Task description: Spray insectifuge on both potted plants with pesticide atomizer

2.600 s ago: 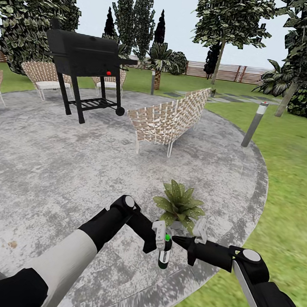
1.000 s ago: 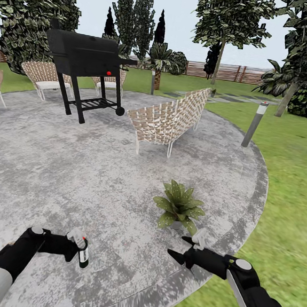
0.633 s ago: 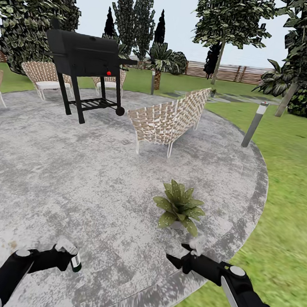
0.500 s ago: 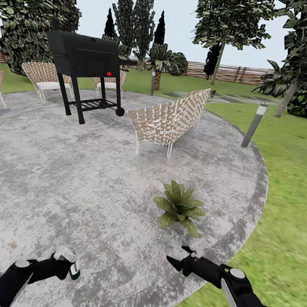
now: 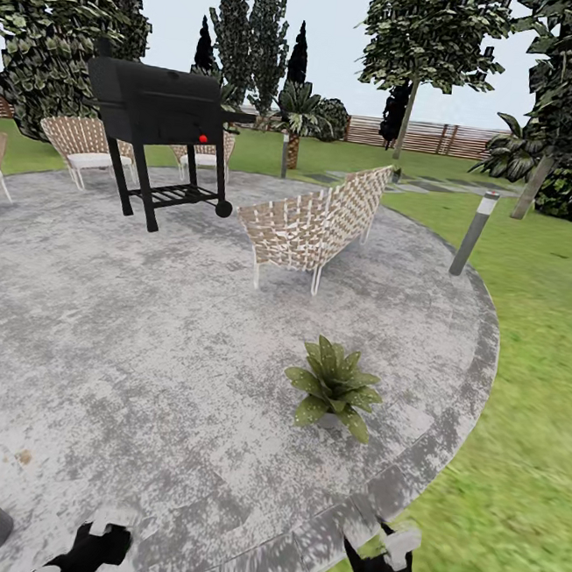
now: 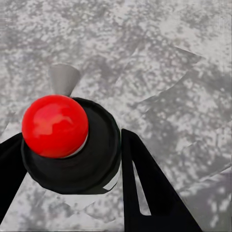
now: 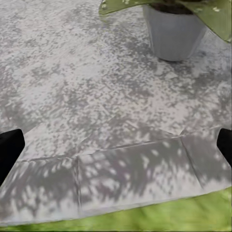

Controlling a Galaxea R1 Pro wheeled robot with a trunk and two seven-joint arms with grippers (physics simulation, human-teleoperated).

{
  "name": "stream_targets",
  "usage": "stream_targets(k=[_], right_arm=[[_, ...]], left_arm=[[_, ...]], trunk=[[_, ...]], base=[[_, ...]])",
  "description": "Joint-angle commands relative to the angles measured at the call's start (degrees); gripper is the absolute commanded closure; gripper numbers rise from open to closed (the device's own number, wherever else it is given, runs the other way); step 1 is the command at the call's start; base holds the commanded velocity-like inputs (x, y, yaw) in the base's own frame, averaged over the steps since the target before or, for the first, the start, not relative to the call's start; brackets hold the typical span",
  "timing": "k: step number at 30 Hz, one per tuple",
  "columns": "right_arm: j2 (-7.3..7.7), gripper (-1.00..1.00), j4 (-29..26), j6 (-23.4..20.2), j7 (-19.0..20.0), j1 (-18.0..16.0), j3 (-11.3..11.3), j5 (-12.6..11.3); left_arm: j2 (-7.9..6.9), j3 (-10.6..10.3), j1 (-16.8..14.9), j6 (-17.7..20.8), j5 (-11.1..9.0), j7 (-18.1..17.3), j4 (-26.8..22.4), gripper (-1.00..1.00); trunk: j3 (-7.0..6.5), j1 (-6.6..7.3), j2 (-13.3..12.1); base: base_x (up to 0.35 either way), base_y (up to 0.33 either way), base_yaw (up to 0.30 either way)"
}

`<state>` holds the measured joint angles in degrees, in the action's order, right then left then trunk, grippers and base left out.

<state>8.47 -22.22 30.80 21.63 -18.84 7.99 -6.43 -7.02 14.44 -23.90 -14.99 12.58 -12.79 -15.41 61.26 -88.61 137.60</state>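
One potted plant [image 5: 334, 386] sits on the patio [image 5: 141, 324] near the right gripper [image 7: 116, 140], fingers apart, empty; left gripper [image 6: 72, 159] clamps the pesticide atomizer [image 6: 67, 140]; spray coverage unconfirmed.

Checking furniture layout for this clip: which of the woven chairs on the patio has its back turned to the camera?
The woven chair mid-patio, right of the black grill. It shows its back; the woven chairs behind the grill face the camera.

Both hands low (left [image 5: 99, 538] clamped, right [image 5: 386, 548] spread)

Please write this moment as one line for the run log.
left end effector: shut on pesticide atomizer | right end effector: open, empty | potted plant: on patio
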Motion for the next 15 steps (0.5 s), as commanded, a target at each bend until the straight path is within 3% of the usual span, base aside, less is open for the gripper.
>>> stream_targets(k=[1, 4, 6, 9, 11, 13, 15], right_arm=[[-0.31, -1.00, 3.4, 3.7, -2.8, -0.1, 0.3, -0.7], [-0.96, -1.00, 7.3, 8.1, -7.8, -0.1, 0.2, -0.7], [-1.05, -1.00, 8.2, 9.0, -8.9, -0.1, 0.2, -0.7], [-1.13, -1.00, 8.7, 9.3, -9.4, -0.1, 0.1, -0.7], [-1.10, -1.00, 8.7, 9.3, -9.5, -0.1, -1.1, -1.2], [-1.17, -1.00, 8.8, 9.3, -9.5, -0.1, -2.7, -3.0], [-1.17, -1.00, 8.7, 9.3, -9.5, -0.1, -2.9, -3.7]], left_arm=[[0.54, 0.5, 0.3, -0.3, 0.4, 1.1, 0.0, 1.00], [1.34, 0.5, 1.0, -0.7, 0.2, 3.3, 0.0, 1.00], [1.49, 0.5, 1.6, -1.9, 0.2, 3.8, 0.0, 1.00], [1.59, 0.5, 2.1, -3.1, 0.2, 3.7, -0.1, 1.00], [1.60, 0.4, 2.5, -3.2, 0.2, 3.3, -0.2, 1.00], [1.53, 0.4, 2.9, -3.2, 0.2, 3.2, -0.1, 1.00], [1.49, 0.5, 3.3, -3.2, 0.2, 3.2, -0.4, 1.00]], trunk=[[0.04, 0.01, 0.0], [0.04, 0.01, 0.0], [0.04, 0.01, 0.0], [0.04, 0.01, 0.0], [0.04, 0.01, 0.0], [0.04, 0.01, 0.0], [0.04, 0.01, 0.0]], base=[[0.000, 0.000, 0.000], [0.000, 0.000, 0.000], [0.000, 0.000, 0.000], [0.000, 0.000, 0.000], [0.000, 0.000, 0.000], [0.000, 0.000, 0.000], [0.000, 0.000, 0.000]])
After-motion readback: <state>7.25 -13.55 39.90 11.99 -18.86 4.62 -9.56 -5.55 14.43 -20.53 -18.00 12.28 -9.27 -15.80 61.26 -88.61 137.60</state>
